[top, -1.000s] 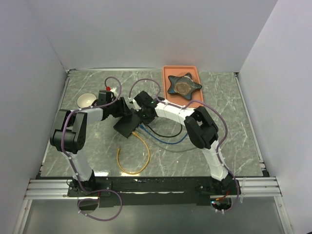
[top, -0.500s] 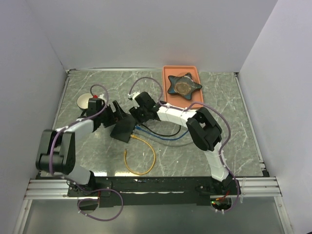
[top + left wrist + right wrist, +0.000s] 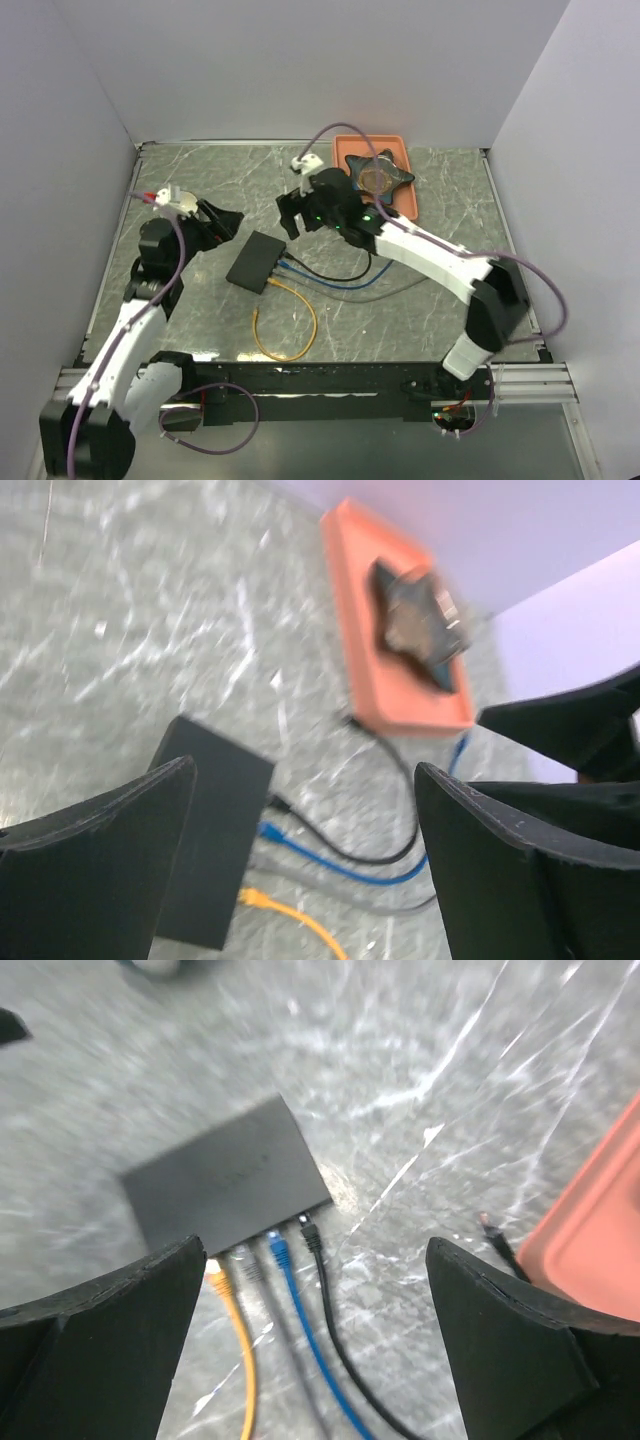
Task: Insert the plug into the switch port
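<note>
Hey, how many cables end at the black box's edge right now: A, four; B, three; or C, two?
A: the yellow cable, grey cable, blue cable and black cable line up side by side at the edge of the box.

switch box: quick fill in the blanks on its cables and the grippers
1. ___ cables meet one edge of the switch box.
2. Between the grey cable and the black cable runs the ___ one.
3. The left gripper and the right gripper both stand ___.
Missing: four; blue; open
</note>
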